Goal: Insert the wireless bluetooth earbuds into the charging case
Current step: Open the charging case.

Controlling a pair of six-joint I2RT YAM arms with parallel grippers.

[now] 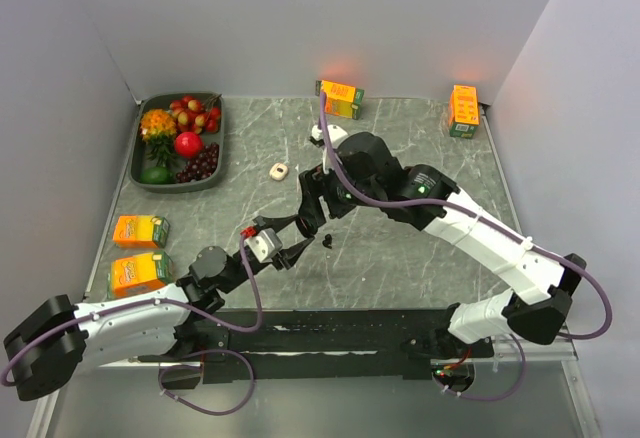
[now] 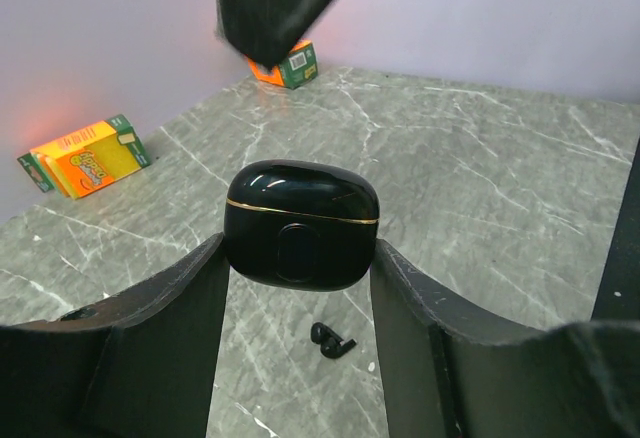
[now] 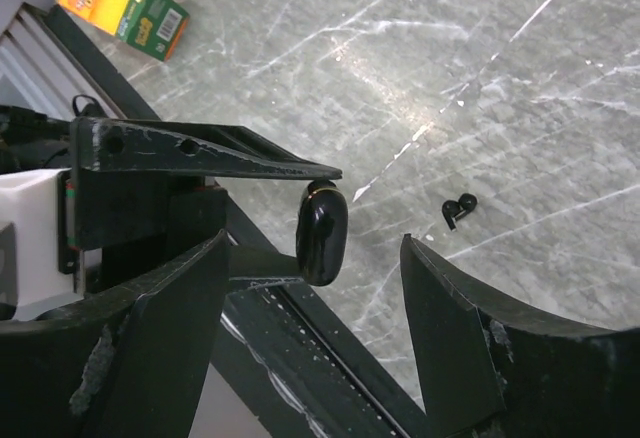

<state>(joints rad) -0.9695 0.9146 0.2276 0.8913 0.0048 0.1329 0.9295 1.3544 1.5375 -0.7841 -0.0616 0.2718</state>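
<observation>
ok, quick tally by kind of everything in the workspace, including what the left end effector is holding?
Orange and green boxes: 4
Fruit tray: 1
Black charging case, held in the left end effector: 1
Black earbud: 1
Whitish small object: 1
Total: 8
</observation>
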